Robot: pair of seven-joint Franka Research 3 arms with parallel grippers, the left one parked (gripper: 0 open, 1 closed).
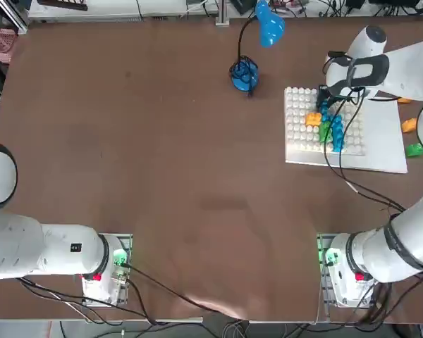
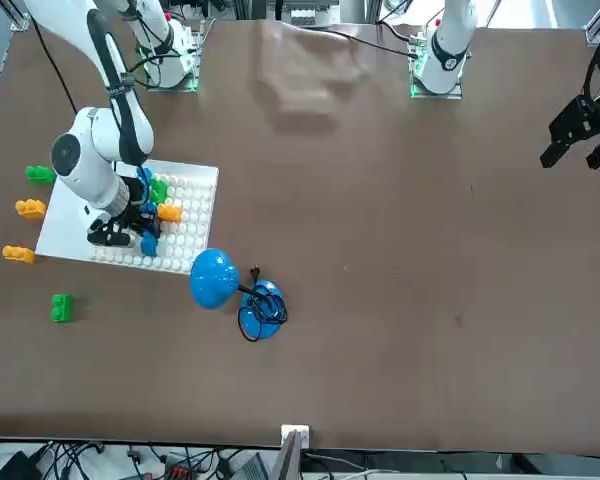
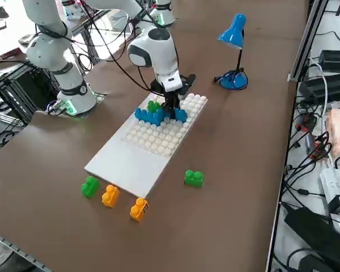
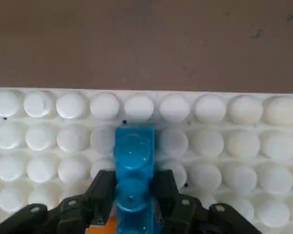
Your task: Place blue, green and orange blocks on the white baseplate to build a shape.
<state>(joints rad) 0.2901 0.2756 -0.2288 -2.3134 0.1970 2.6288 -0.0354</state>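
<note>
Placement of a blue block (image 4: 133, 165) at the far end of the shape (image 1: 330, 127) on the baseplate (image 1: 381, 151). The right gripper (image 4: 132, 197) stands low over the studded grid with a finger against each side of this block, which is seated among the studs near the board's edge; whether the fingers are clamped hard or just beginning to let go cannot be told. In all likelihood the seating step is ending. The next move calls for the fingers to part cleanly and the hand to rise straight, so that the block is not dragged off its studs, followed by a reach to the loose blocks. The wrist view alone shows the finger contact and the block's alignment with the stud rows, plus a sliver of orange beneath the fingers. The top view shows the plan instead: a blue column with a green block (image 1: 325, 131) and an orange block (image 1: 313, 120) attached on one flank. The side view shows the remaining stock on the table beside the board's smooth margin: a green (image 3: 90, 186), two orange (image 3: 110, 196) (image 3: 139, 209), and another green (image 3: 194, 178).
</note>
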